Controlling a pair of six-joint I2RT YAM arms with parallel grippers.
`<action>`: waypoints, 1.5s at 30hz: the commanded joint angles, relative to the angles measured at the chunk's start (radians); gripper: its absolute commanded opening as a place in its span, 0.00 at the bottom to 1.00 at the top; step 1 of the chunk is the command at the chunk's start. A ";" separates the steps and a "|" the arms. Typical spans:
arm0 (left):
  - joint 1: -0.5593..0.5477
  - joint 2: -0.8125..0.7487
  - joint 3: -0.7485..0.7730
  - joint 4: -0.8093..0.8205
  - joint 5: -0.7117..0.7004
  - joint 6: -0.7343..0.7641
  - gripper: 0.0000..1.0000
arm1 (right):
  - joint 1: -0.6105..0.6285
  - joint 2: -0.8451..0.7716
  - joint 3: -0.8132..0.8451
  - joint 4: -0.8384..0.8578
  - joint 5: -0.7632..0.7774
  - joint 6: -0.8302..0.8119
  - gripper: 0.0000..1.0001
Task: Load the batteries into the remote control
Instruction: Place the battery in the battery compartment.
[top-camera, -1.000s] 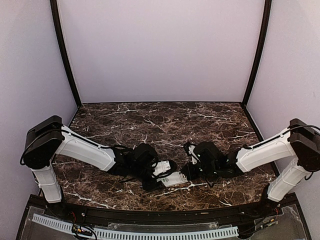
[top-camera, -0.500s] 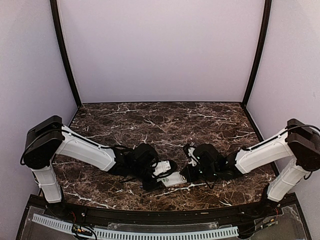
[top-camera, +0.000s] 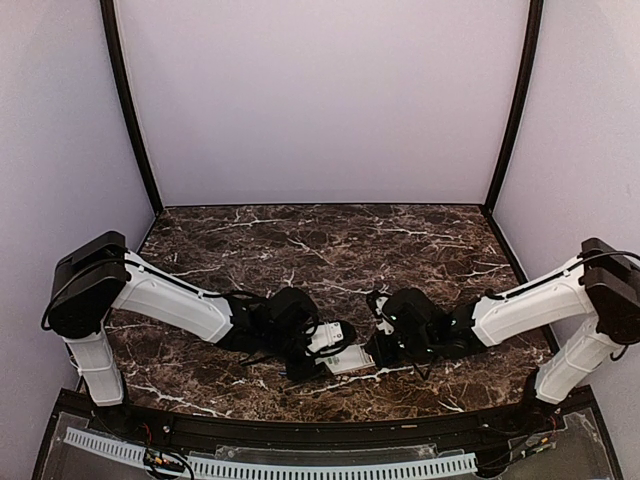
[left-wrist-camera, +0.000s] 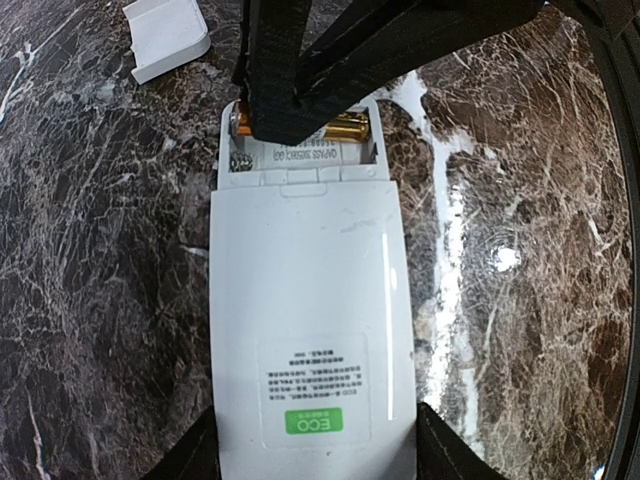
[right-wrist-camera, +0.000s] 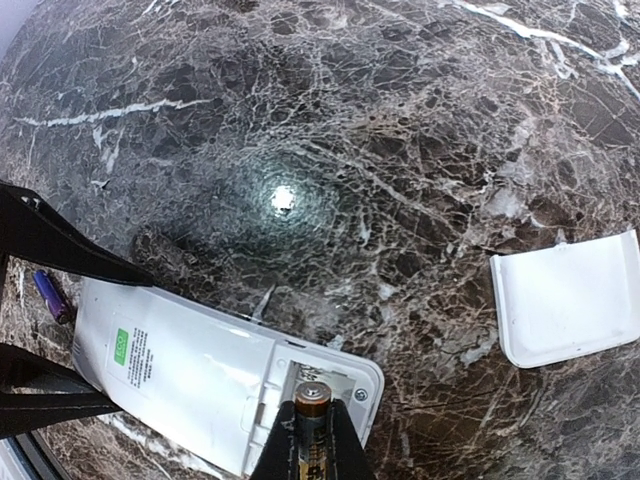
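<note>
The remote control lies back up on the marble, a green sticker on its white shell. My left gripper is shut on its sides near the sticker end. Its battery compartment is uncovered at the other end. My right gripper is shut on a gold and black battery, whose tip is at the compartment's mouth. From the left wrist, the right gripper's black fingers cover most of the compartment, with gold battery showing beside them. From above, both grippers meet over the remote control.
The plain white battery cover lies flat on the marble beside the remote's open end, also seen from the left wrist as the cover. A small purple cylinder lies by the left gripper's finger. The table's black front rail runs close in front.
The right gripper with its battery has edged slightly toward the remote. The left arm and the remote have stayed still.
</note>
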 joint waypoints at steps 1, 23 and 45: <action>-0.007 0.030 -0.005 -0.067 -0.024 0.001 0.33 | 0.013 0.064 0.010 -0.202 0.031 0.013 0.00; -0.006 0.025 -0.007 -0.067 -0.040 0.015 0.33 | 0.042 0.106 0.126 -0.481 0.176 0.085 0.10; -0.007 0.021 -0.002 -0.096 -0.036 0.022 0.33 | 0.059 0.121 0.185 -0.535 0.154 0.069 0.19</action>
